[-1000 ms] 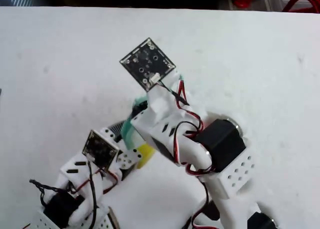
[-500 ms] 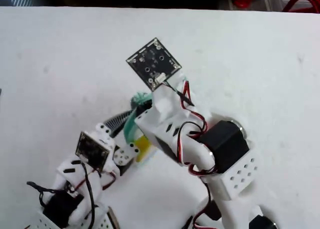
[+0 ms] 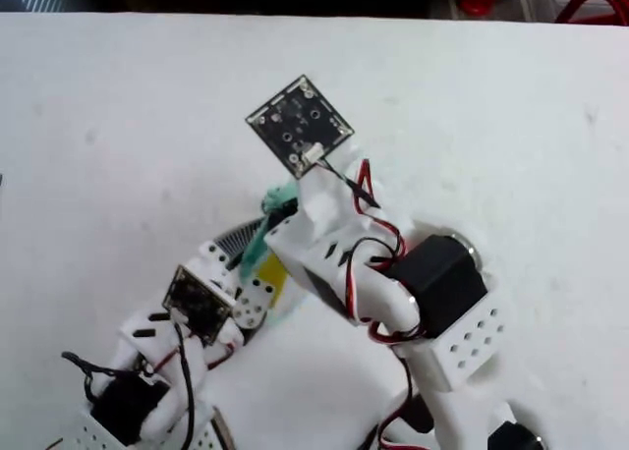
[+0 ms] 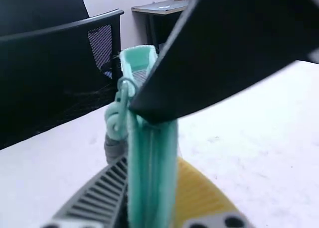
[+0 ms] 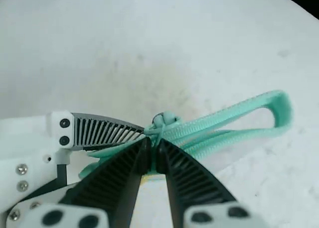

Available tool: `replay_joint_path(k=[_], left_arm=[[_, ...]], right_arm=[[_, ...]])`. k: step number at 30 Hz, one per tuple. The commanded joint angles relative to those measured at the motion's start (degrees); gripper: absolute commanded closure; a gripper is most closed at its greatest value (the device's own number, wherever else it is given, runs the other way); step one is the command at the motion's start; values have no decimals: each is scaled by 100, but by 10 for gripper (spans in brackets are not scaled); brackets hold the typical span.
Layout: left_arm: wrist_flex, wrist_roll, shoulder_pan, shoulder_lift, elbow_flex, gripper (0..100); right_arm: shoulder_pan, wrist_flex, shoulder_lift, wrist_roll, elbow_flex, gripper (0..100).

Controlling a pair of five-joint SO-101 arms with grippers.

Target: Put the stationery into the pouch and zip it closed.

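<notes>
Wrist view, right gripper (image 5: 151, 147) pinching zipper pull (image 5: 160, 122), high view, yellow pouch (image 3: 267, 272)

light: bright, diffuse | bench (image 3: 511, 106): near-white, mild glare across whole top | shadows: faint, soft-edged | far room (image 4: 45, 88): dim, underlit

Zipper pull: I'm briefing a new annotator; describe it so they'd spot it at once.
On the white table, find the yellow pouch with a mint zipper. The zipper pull is the small mint knob at the tips of the black right tool, unlike the long flat loop.
</notes>
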Motion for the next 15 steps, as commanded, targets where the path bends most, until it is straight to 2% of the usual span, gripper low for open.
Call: replay_joint_path(k=[1,7,13,15], left_arm=[[-141,-53,13,-101,-62,978],[-132,-44,22,-101,-70,978],[114,-53,444,-101,-79,978],[105,-53,488,-101,-79,978]], right_arm=[[66,119,57,44,18,981],[101,-31,57,44,44,981],[101,-180,57,53,26,981],[101,-233,57,273,26,981]])
